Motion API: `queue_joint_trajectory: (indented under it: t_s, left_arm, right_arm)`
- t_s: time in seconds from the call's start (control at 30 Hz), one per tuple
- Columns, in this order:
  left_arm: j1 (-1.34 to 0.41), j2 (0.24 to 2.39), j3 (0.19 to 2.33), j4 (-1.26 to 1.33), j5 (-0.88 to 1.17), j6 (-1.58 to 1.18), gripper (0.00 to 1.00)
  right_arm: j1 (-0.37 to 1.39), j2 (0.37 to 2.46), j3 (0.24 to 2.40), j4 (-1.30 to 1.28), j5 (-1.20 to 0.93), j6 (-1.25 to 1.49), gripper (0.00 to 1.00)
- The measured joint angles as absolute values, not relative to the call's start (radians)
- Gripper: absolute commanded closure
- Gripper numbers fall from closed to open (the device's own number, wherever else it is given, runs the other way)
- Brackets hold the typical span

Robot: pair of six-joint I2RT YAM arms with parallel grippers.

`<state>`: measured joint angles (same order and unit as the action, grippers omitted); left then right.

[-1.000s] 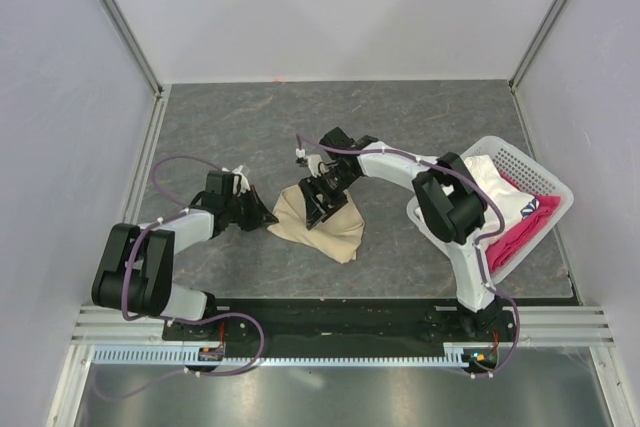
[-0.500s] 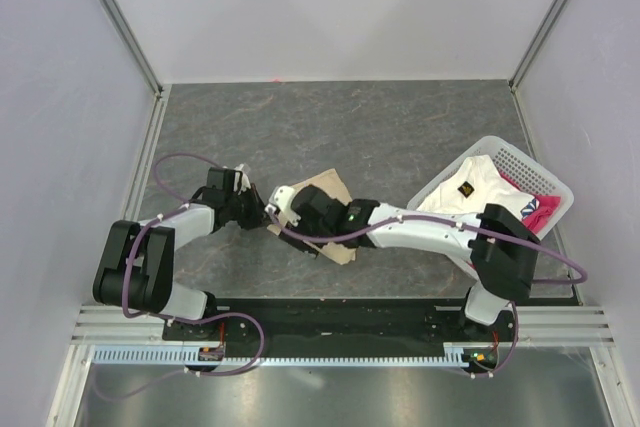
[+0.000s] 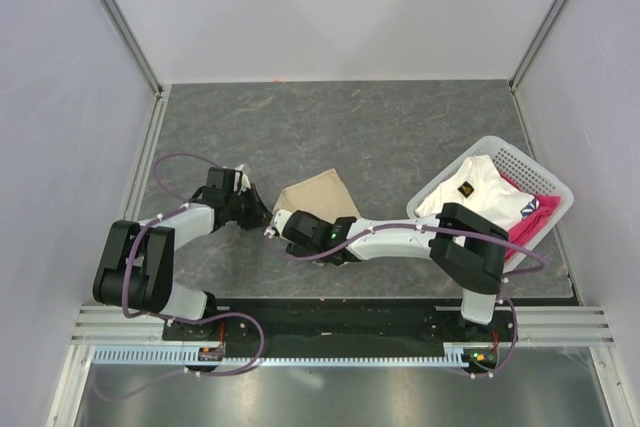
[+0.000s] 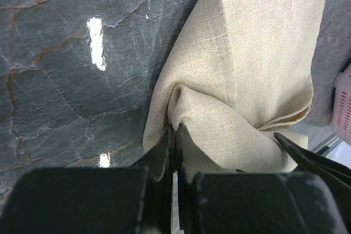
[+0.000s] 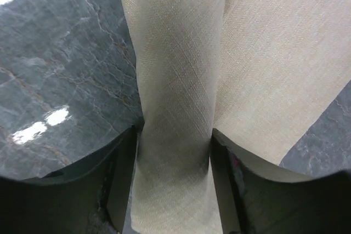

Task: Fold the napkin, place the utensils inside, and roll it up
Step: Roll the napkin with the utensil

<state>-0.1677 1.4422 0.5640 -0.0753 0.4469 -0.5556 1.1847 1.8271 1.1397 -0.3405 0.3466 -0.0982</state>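
The beige napkin [image 3: 320, 194] lies bunched and partly folded on the grey table, left of centre. My left gripper [image 3: 265, 217] is at its left corner, shut on a pinched fold of the cloth [image 4: 247, 69], with its jaws [image 4: 176, 130] pressed together. My right arm reaches low across the front of the table. My right gripper [image 3: 283, 224] sits at the napkin's near-left edge, and its jaws [image 5: 174, 157] are closing on a thick folded band of the napkin [image 5: 219, 53]. No utensil is in view.
A white slotted basket [image 3: 497, 143] stands at the right and holds a white cloth [image 3: 480, 187] and a pink-red cloth [image 3: 525, 229]. Its edge shows in the left wrist view [image 4: 343, 102]. Grey walls enclose the table on three sides.
My right arm moved a short way from above the napkin's middle down and toward the front, to its near-left edge, beside the left gripper. The napkin shifted and changed shape. The left arm barely moved.
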Motion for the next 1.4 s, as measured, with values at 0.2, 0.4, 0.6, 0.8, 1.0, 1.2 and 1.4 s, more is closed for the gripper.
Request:
queue_joint_trajectory:
  t_s: [0.2, 0.4, 0.6, 0.8, 1.0, 1.2, 1.4]
  left_arm:
    - [-0.168, 1.442, 0.564, -0.075, 0.448, -0.556, 0.86]
    - [-0.165, 1.423, 0.564, -0.072, 0.443, -0.553, 0.33]
    - [-0.165, 1.253, 0.531, -0.073, 0.358, -0.557, 0.26]
    - [-0.165, 1.152, 0.472, -0.077, 0.297, -0.557, 0.25]
    - [-0.165, 1.135, 0.427, -0.081, 0.298, -0.557, 0.24]
    - [-0.165, 1.171, 0.415, -0.072, 0.345, -0.558, 0.24]
    - [-0.165, 1.219, 0.408, -0.033, 0.423, -0.563, 0.37]
  right_arm:
    - [1.125, 1.847, 1.145, -0.331, 0.244, -0.104, 0.58]
    - [1.017, 1.850, 1.160, -0.344, -0.035, -0.119, 0.73]
    - [0.920, 1.866, 1.164, -0.344, -0.292, -0.116, 0.75]
    - [0.844, 1.935, 1.213, -0.401, -0.573, -0.097, 0.77]
    - [0.790, 2.024, 1.259, -0.475, -0.799, -0.080, 0.76]
    - [0.748, 2.106, 1.305, -0.539, -0.939, -0.057, 0.76]
    - [0.722, 2.171, 1.353, -0.595, -1.016, -0.052, 0.77]
